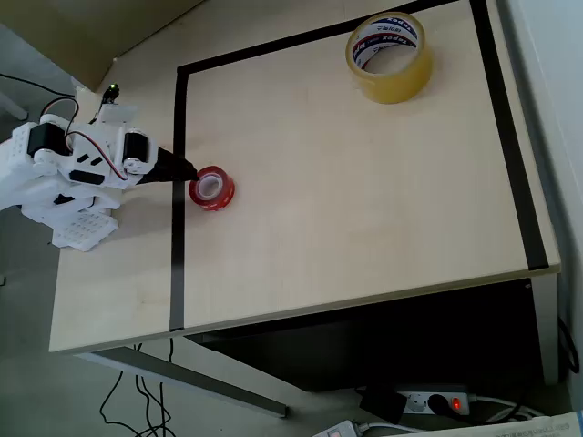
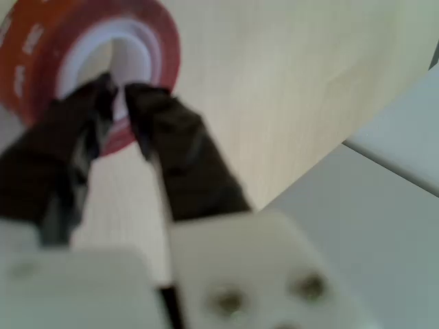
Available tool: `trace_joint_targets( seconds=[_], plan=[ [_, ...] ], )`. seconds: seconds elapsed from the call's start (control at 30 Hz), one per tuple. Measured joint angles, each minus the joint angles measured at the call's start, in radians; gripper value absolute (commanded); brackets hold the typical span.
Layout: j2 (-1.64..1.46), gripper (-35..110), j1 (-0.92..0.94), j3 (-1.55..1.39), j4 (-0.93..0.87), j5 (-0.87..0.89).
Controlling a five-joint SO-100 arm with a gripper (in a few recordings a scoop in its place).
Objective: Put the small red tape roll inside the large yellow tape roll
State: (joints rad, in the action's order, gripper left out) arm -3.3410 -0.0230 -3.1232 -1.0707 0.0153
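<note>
The small red tape roll (image 1: 211, 188) is lying flat on the pale wooden table (image 1: 346, 173), just inside a black tape line (image 1: 177, 182) marking the left side of a rectangle in the overhead view. The white arm (image 1: 68, 168) is reaching in from nine o'clock, its dark gripper (image 1: 189, 170) meeting the roll's rim at about ten o'clock. In the wrist view the gripper (image 2: 116, 96) is showing its two black fingers (image 2: 171, 137) nearly together, the tips sitting over the near wall of the roll (image 2: 82, 55) with only a thin gap between them; whether they are actually pinching the wall is too blurred to tell. The large yellow tape roll (image 1: 389, 56) is resting flat well apart, toward two o'clock from the red one, close to the far black line, its white core printed with red and blue marks. A power strip (image 1: 437, 401) is glowing red on the floor below the table's near edge
</note>
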Motion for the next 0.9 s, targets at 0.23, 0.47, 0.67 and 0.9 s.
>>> trace_joint_targets(
  seconds=[0.23,0.47,0.67,0.9],
  plan=[
    [0.000,0,-0.175,0.002,-0.003,-0.002],
    [0.000,0,-0.155,0.026,-0.009,-0.002],
    [0.192,0,-0.115,0.272,-0.169,0.000],
    [0.569,0,-0.032,0.615,-0.202,-0.006]
  ],
)
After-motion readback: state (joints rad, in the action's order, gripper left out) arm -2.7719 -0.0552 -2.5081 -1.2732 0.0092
